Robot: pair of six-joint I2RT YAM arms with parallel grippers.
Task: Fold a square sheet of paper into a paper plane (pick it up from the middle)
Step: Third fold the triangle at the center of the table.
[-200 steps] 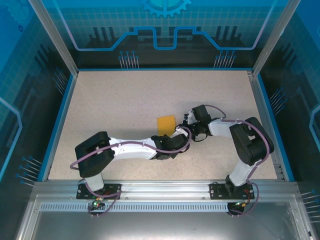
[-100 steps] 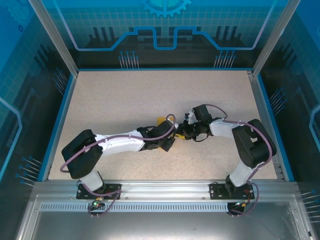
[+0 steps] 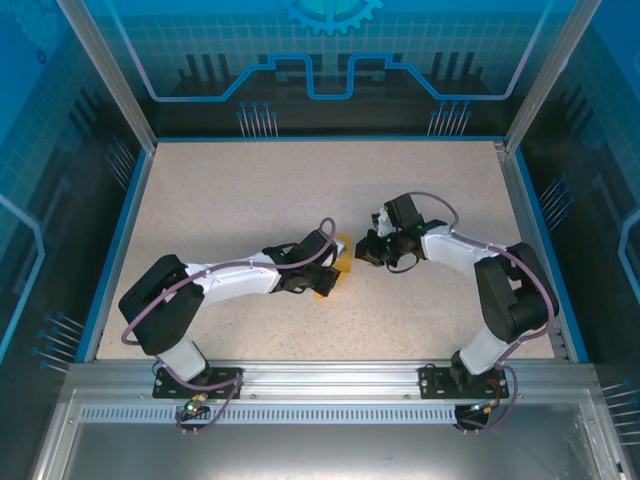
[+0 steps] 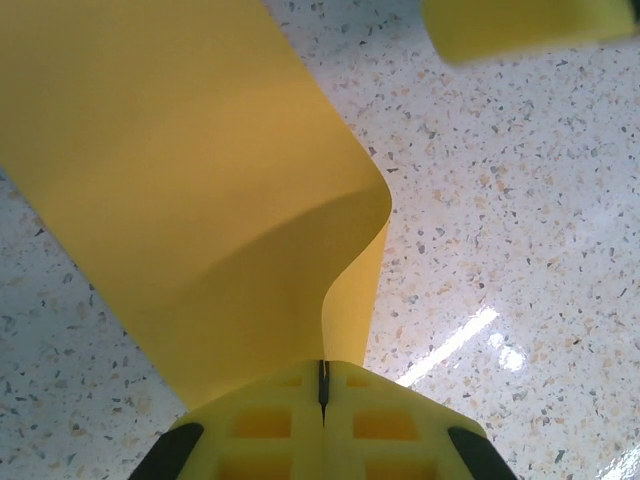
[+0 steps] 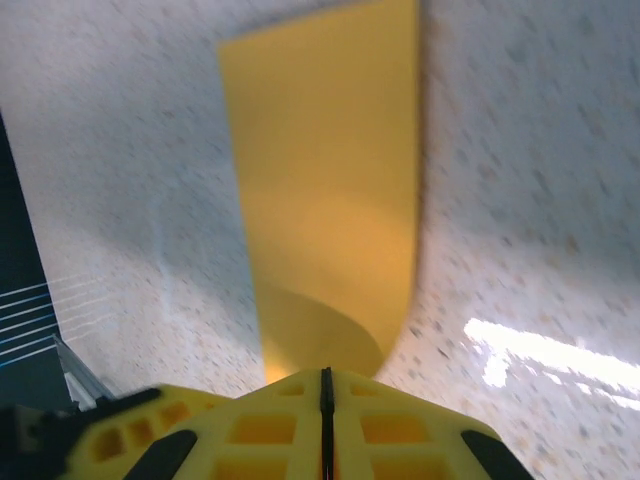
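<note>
sheet point(image 3: 341, 262): orange-yellow, just right of centre in the top view, mostly hidden between the two gripper heads. not flat. in the left wrist view the sheet point(image 4: 200, 190) runs from bottom centre toward the upper left, bowed into a soft curve, one free edge curling at mid-frame. in the right wrist view the sheet point(image 5: 330, 180) is a long strip from bottom centre to the top edge, blurred.

left gripper point(image 4: 322, 385): jaws fully together, only a hairline seam, sheet pinched in that seam. in the top view the left gripper point(image 3: 330, 272) sits at the sheet's lower left side.

right gripper point(image 5: 322, 385): jaws likewise closed to a line. the tips are empty, with a gap between them and the sheet. in the top view the right gripper point(image 3: 363, 250) is at the sheet's right side.

table point(image 3: 220, 200): speckled, glossy.

handling, our judgement: very light, thin, limp. it holds no shape of its own, as the bow shows, and will flop from an edge grip. it will crease at once, wanted or not, so a stray tug could mark or tear it. on the glossy table it probably slides when pressed. best hold: near the middle, as the task asks, with enough slack between the two grips.

no clear fold lines visible; we judge the task early.
</note>
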